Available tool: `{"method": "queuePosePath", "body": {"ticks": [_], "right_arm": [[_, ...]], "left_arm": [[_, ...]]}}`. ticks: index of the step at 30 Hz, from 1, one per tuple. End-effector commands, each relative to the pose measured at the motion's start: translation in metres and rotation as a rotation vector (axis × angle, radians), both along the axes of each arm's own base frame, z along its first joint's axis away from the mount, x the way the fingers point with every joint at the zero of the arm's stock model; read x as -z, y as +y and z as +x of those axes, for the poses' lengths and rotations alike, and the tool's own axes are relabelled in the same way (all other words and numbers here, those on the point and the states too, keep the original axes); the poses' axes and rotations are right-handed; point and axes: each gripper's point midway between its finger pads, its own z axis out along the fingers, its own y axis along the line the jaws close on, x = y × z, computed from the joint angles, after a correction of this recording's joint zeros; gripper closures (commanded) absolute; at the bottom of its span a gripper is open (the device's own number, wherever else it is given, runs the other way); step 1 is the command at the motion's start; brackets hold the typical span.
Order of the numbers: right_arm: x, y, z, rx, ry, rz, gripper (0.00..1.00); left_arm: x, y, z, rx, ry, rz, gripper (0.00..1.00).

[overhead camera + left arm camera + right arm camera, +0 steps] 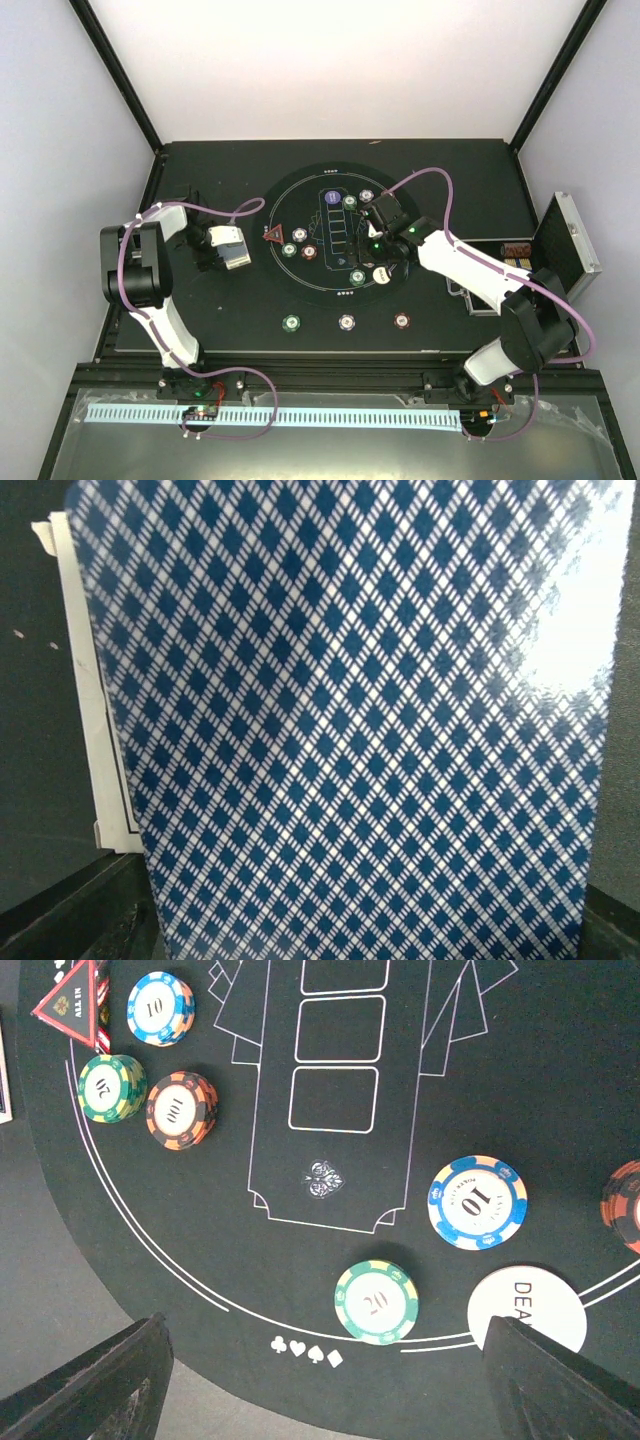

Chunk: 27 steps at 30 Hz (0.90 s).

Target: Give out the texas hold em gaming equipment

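Two wrist-only details, card (350, 730) lattice, chip (377, 1301) numerals

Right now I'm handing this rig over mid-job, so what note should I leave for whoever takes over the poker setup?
Left gripper: fingers closing on the playing cards, left of the mat.
Right gripper: open, empty, hovering above the mat near the white dealer disc.
Done: chips cluster beside the red triangle, others are spread over the mat, three more chips line up nearer the arms; purple disc at the far side.
Left: no card is on the mat's outlines, so dealing likely remains.
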Motion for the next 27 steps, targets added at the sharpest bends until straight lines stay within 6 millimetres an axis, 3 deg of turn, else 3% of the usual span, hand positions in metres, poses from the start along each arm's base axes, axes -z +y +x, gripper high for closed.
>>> {"method": "queuePosePath", "body": {"ticks": [1,10,21,25,27], "right_arm": [[-0.002,0.007,-0.003,-0.014,-0.003,0.023,0.13],[-0.004,0.011,-0.005,-0.026,0.0,0.034,0.17],[-0.003,0.018,-0.006,-0.035,0.012,0.068,0.2],[-0.003,0.02,-0.006,-0.039,0.014,0.079,0.2],[-0.004,0.022,-0.006,-0.041,0.017,0.086,0.2]], "left_arm": [[0.005,-0.002,0.001,0.038,-0.011,-0.017,0.15],[0.004,-0.001,0.003,0.05,-0.02,-0.013,0.3],[0.006,0.002,-0.001,0.06,-0.016,0.0,0.69],[0.005,0.003,-0.003,0.062,-0.022,0.009,0.76],[0.003,0.004,-0.002,0.06,-0.026,0.013,0.84]]}}
